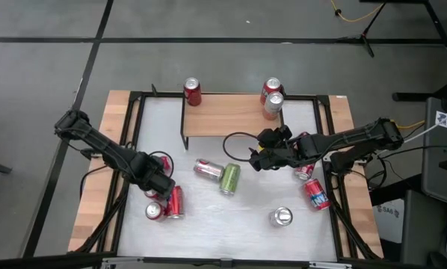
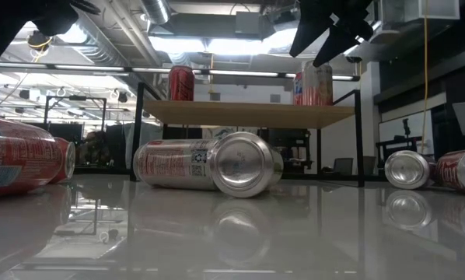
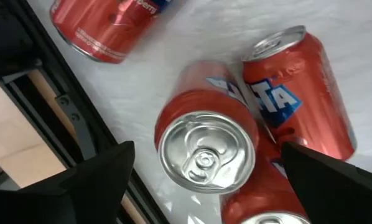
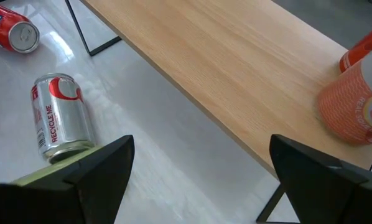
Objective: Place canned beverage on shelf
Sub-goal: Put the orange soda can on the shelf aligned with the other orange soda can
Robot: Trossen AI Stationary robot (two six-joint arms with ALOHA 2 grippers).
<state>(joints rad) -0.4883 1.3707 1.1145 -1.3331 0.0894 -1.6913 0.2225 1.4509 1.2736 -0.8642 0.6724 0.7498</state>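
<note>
The shelf (image 1: 231, 113), a light-wood plank on thin black legs, stands at the table's far side. On it stand a red can (image 1: 192, 91) at its left end and two cans (image 1: 273, 97) at its right end. More cans lie on the table. My left gripper (image 1: 158, 184) hangs open, pointing down, over a cluster of red cans at the table's left. In the left wrist view its fingers stand on either side of an upright red can (image 3: 204, 152), apart from it. My right gripper (image 1: 255, 158) hovers open and empty, just in front of the shelf's right half (image 4: 236, 68).
A silver-and-red can (image 1: 207, 169) and a green can (image 1: 229, 178) lie mid-table. A silver can (image 1: 282, 217) stands near the front. Red cans (image 1: 317, 193) lie under the right arm. Beside the upright can lie other red cans (image 3: 301, 93). A black frame rail (image 3: 80, 118) runs close by.
</note>
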